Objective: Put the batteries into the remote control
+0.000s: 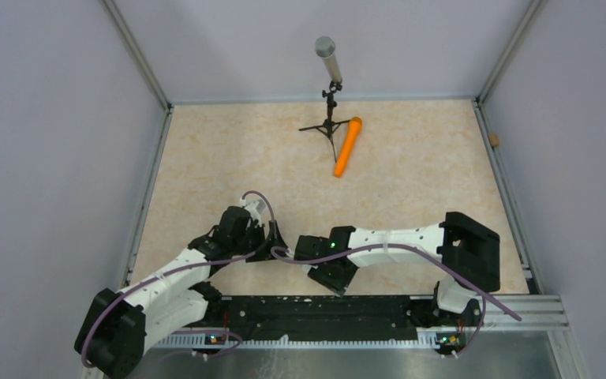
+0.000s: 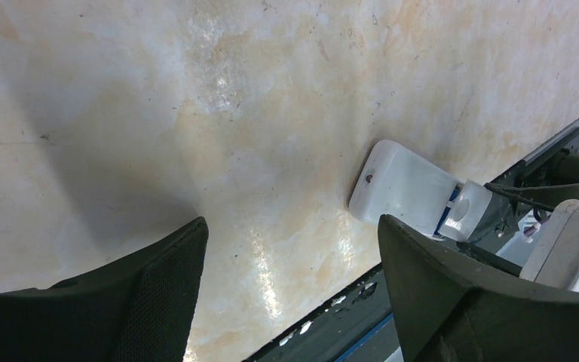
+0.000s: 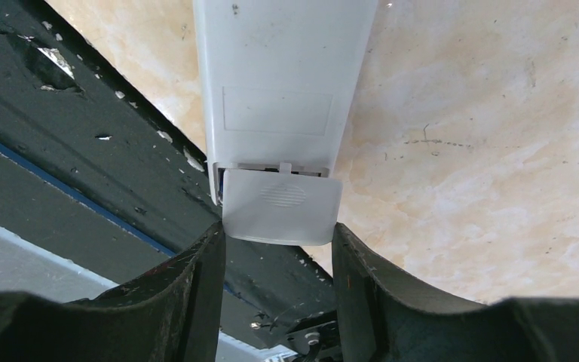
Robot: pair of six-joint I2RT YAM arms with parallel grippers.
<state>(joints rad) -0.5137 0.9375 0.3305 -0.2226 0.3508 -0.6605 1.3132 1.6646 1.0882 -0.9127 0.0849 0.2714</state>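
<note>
Though the table (image 1: pixel 410 181) shows just one remote control (image 3: pixel 279 68), back-up, two grippers attend it. The right gripper (image 3: pixel 277 230) pinches its cover end, likely steadying it for loading. The left gripper (image 2: pixel 292 221) hangs beside it, spread and empty. One battery cover (image 3: pixel 283 207) sits half slid off; batteries cannot be counted, since only a blue sliver (image 2: pixel 447 219) shows beneath.

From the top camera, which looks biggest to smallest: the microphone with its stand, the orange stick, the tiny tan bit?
1. Microphone with stand
2. Orange stick
3. Tan bit
The microphone rises toward the camera, so it may look bigger than it is.
</note>
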